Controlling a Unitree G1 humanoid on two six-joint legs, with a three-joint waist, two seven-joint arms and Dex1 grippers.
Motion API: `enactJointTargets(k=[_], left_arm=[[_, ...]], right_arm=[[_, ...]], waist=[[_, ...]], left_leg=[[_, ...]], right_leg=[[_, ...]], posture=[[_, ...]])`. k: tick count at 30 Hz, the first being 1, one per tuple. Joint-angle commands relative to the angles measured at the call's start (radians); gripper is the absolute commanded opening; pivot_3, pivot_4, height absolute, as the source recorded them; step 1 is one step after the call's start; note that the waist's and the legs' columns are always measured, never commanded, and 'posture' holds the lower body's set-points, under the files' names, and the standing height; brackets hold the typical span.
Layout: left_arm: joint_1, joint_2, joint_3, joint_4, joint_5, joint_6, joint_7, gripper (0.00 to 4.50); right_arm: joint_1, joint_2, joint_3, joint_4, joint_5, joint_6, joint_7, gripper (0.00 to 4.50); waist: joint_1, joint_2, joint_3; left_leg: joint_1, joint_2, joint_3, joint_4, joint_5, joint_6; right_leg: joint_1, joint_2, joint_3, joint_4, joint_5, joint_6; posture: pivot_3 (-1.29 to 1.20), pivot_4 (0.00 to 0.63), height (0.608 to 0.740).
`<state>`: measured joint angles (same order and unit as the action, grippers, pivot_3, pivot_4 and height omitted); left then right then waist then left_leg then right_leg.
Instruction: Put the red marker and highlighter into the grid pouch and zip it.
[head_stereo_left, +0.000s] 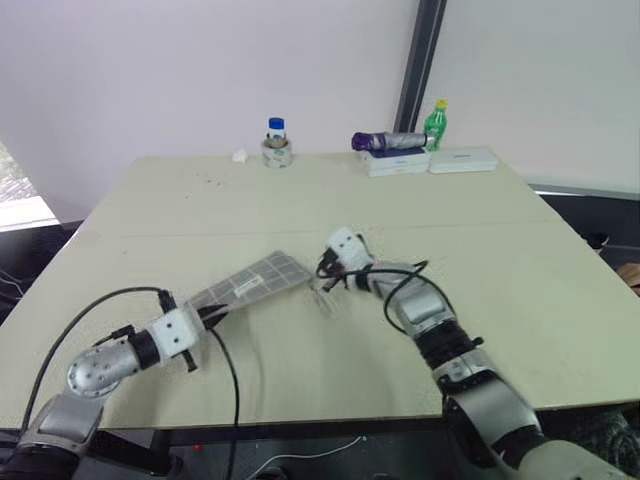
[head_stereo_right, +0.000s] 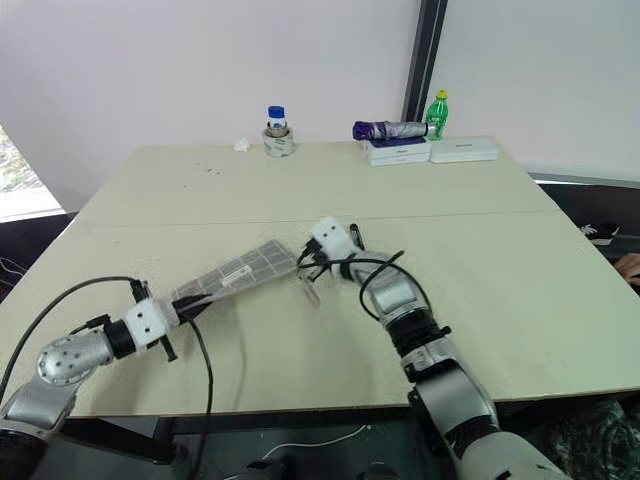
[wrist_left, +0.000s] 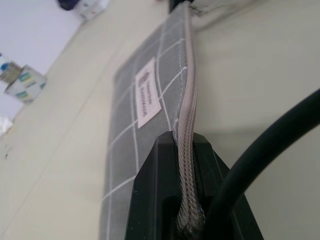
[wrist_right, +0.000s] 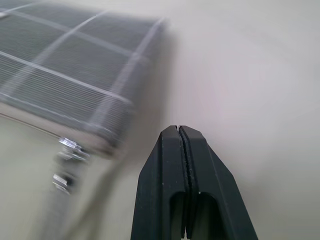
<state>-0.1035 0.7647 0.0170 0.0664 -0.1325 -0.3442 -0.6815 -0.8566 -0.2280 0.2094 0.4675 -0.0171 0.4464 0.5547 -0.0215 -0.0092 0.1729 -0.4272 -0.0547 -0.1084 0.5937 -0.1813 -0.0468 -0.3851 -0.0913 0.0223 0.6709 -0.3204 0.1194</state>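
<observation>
**Pouch pinched at its zipper edge, right gripper closed on nothing**

The red marker and the highlighter cannot be made out anywhere on the table (head_stereo_left: 500, 320). Whether the zipper is fully drawn is hard to tell: in the left wrist view its teeth run closed from the black fingers (wrist_left: 150, 200) up the pouch's edge, while the far end is cut off at the top of the frame. In the right wrist view the pouch is blurred, and a small metal zipper pull (wrist_right: 67, 150) hangs at its corner in the left middle of the frame.

One grid pouch (head_stereo_left: 250, 282) lies at the centre of the left eye view, grey with white lines and one white label (wrist_left: 148, 92). The left gripper (head_stereo_left: 212, 314), lower left of the frame, is clenched on the pouch's zipper edge at its near end, the edge sandwiched between the two fingers. The right gripper (wrist_right: 180, 131) sits just right of the pouch's far end, its two fingers pressed together with nothing between them, near the pull but apart from the fabric.

At the table's far edge, top centre: one blue-capped bottle (head_stereo_left: 277, 142), one green bottle (head_stereo_left: 436, 124), one folded purple umbrella (head_stereo_left: 385, 141) on two flat white boxes (head_stereo_left: 462, 160).
</observation>
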Motion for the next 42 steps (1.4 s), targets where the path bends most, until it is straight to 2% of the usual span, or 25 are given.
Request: enactJointTargets(k=[1, 4, 5, 9, 14, 24, 26, 28, 33, 38, 42], left_arm=[[-0.012, -0.036, 0.040, -0.156, -0.069, 0.178, 0.046, 0.02], [-0.017, -0.074, 0.041, -0.224, -0.082, 0.282, 0.072, 0.00], [-0.019, -0.093, 0.040, -0.245, -0.092, 0.322, 0.084, 0.00], [-0.010, -0.143, 0.031, -0.324, -0.111, 0.421, 0.102, 0.00], [-0.025, -0.223, 0.014, -0.397, -0.142, 0.539, 0.138, 0.00], [-0.048, -0.279, -0.012, -0.443, -0.132, 0.606, 0.127, 0.00], [-0.046, -0.288, -0.019, -0.449, -0.131, 0.611, 0.127, 0.00], [-0.042, -0.293, -0.022, -0.456, -0.128, 0.615, 0.127, 0.00], [-0.033, -0.306, -0.025, -0.470, -0.125, 0.625, 0.133, 0.00], [-0.039, -0.324, -0.028, -0.467, -0.114, 0.635, 0.151, 0.00], [-0.064, -0.352, -0.058, -0.447, -0.088, 0.644, 0.178, 0.00]], right_arm=[[-0.007, -0.071, -0.069, -0.169, 0.043, 0.044, 0.046, 0.26], [0.056, -0.146, -0.089, -0.305, 0.078, 0.106, 0.110, 1.33], [0.075, -0.162, -0.099, -0.347, 0.093, 0.136, 0.122, 1.97], [0.128, -0.180, -0.144, -0.472, 0.172, 0.252, 0.141, 4.02], [0.190, -0.161, -0.154, -0.567, 0.219, 0.304, 0.114, 4.02], [0.150, -0.107, -0.144, -0.460, 0.183, 0.245, 0.009, 4.02], [0.143, -0.103, -0.147, -0.426, 0.177, 0.216, -0.006, 3.49], [0.141, -0.101, -0.151, -0.413, 0.181, 0.209, -0.013, 2.74], [0.152, -0.098, -0.144, -0.437, 0.208, 0.215, 0.009, 0.17], [0.162, -0.092, -0.119, -0.485, 0.225, 0.242, 0.029, 0.07], [0.191, -0.091, -0.026, -0.602, 0.224, 0.285, 0.072, 0.07]], waist=[[-0.001, 0.000, 0.000], [-0.004, 0.000, 0.000], [-0.005, 0.000, 0.000], [-0.018, 0.000, 0.000], [-0.021, 0.000, 0.000], [-0.018, 0.000, 0.000], [-0.018, 0.000, 0.000], [-0.018, 0.000, 0.000], [-0.017, 0.000, 0.000], [-0.018, 0.000, 0.000], [-0.018, 0.000, 0.000]], left_leg=[[0.000, 0.000, 0.000, 0.000, 0.000, 0.000], [0.000, 0.000, 0.000, 0.000, 0.000, 0.000], [0.000, 0.000, 0.000, 0.000, 0.000, 0.000], [0.000, 0.001, 0.000, 0.000, 0.000, 0.000], [0.001, 0.001, -0.001, 0.001, 0.000, 0.000], [0.001, 0.001, -0.001, 0.002, 0.000, 0.000], [0.001, 0.000, -0.001, 0.002, 0.000, 0.000], [0.001, 0.000, -0.001, 0.002, 0.000, 0.000], [0.001, 0.001, -0.001, 0.002, 0.000, 0.000], [0.001, 0.001, -0.001, 0.002, 0.000, 0.000], [0.001, 0.001, -0.001, 0.002, 0.000, 0.000]], right_leg=[[0.002, 0.000, 0.000, 0.000, 0.000, 0.000], [0.003, 0.002, 0.000, 0.000, 0.000, 0.000], [0.003, 0.002, 0.000, 0.000, 0.000, 0.000], [0.004, 0.003, 0.000, 0.000, 0.000, 0.000], [0.004, 0.003, 0.000, 0.000, 0.000, 0.000], [0.005, 0.003, 0.000, -0.001, 0.000, 0.000], [0.005, 0.003, 0.000, -0.001, 0.000, 0.000], [0.005, 0.003, 0.000, -0.001, 0.000, 0.000], [0.005, 0.003, 0.000, -0.001, 0.000, 0.000], [0.005, 0.003, 0.000, -0.001, 0.000, 0.000], [0.005, 0.003, 0.000, -0.001, 0.000, 0.000]], posture=[[0.00, 0.150, 0.740], [0.00, 0.150, 0.740], [0.00, 0.150, 0.740], [0.00, 0.150, 0.740], [0.00, 0.150, 0.740], [0.00, 0.150, 0.740], [0.00, 0.150, 0.740], [0.00, 0.150, 0.740], [0.00, 0.150, 0.740], [0.00, 0.150, 0.740], [0.00, 0.150, 0.740]])
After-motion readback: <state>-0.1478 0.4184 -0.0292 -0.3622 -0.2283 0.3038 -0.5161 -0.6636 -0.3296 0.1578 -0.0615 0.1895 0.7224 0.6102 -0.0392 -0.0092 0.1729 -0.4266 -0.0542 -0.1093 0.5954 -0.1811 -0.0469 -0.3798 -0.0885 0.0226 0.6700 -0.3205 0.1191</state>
